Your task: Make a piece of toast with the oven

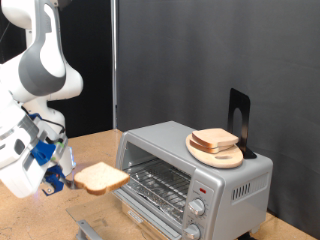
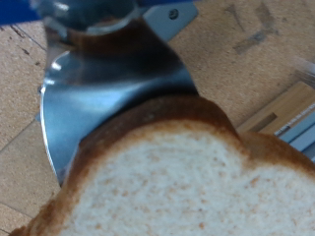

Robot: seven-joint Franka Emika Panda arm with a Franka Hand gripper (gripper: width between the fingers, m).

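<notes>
Exterior view: white-and-blue two-finger gripper (image 1: 62, 178) at lower left, jaws clenched on a shiny metal utensil carrying a flat pale slice of bread with tan-brown crust (image 1: 102, 178); slice held level in the air just in front of the open door of the boxy silver-grey toaster oven (image 1: 225, 180); wire rack (image 1: 160, 184) visible inside; round light-wood plate (image 1: 228, 157) with more bread (image 1: 214, 139) on the oven top; no legible writing or brand anywhere; wrist view: slice (image 2: 187, 177) fills the frame, blurred.

Soft, crumbly pale bread with a rough tan crust for the piece of toast (image 1: 102, 178), shiny smooth grey metal on the oven (image 1: 190, 165), light matt wood for the round plate (image 1: 216, 153), grainy brown wood on the table (image 2: 25, 147).
</notes>
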